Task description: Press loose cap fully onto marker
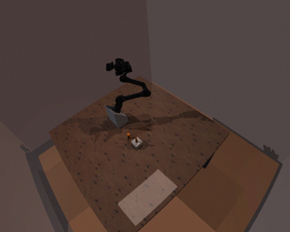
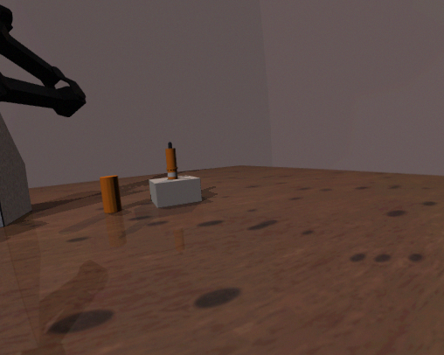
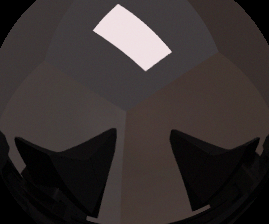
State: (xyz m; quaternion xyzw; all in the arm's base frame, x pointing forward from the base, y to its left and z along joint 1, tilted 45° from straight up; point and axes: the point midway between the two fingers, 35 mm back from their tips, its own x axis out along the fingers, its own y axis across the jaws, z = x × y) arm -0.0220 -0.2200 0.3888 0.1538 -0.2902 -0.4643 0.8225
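The orange marker point(image 1: 136, 139) point(image 2: 170, 158) stands upright, dark tip up and bare, in the white holder block point(image 1: 137, 145) point(image 2: 178, 193). The orange cap point(image 1: 128, 135) point(image 2: 111, 194) stands upright on the table, apart from the block, on its arm-base side. My gripper point(image 3: 144, 134) is open, its two dark fingers apart with nothing between them in the wrist view. It is raised high above the table, far from cap and marker. It is outside the exterior view, and its fingers are too small to make out in the top view.
The grey wedge-shaped arm base point(image 1: 115, 118) point(image 2: 10, 188) stands near the cap. The folded black arm point(image 1: 132, 96) point(image 2: 31, 93) rises above it. A pale rectangular patch point(image 1: 148, 197) shows near one table edge. The wrist view shows walls and a bright panel point(image 3: 133, 37), no table objects.
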